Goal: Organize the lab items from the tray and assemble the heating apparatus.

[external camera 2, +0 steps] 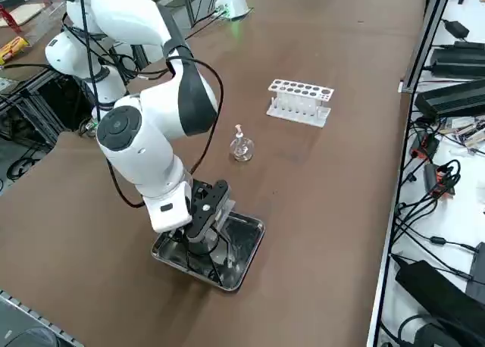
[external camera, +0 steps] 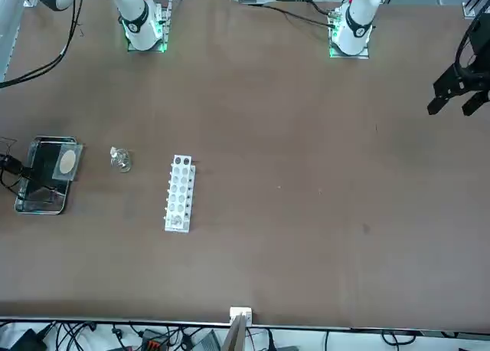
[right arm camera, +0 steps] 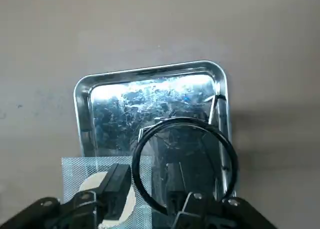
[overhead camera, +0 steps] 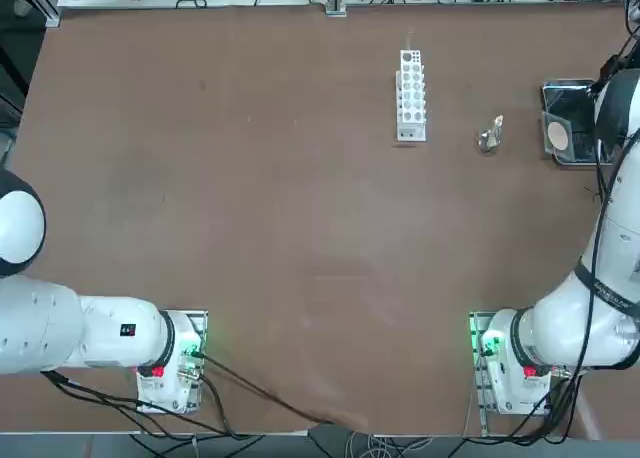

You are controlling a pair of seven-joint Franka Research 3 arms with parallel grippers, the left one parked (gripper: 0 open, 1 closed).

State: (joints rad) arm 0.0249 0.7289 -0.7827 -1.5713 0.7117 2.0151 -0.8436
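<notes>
Our right hand was over the tray, its two fingers partly open, with one side of the wire stand's black ring between them; we saw no firm grip. Here we needed care: centre the ring's wire between the pads, square up, then close gently so that it wouldn't roll or tip. The mesh with its pale disc jutted over the tray's edge, right beside one finger, so we wanted that finger clear of it. Then a straight, slow lift, we judged, to keep the legs from snagging the rim. The glass burner stood apart on the bench, so any carry had to pass wide of it.
</notes>
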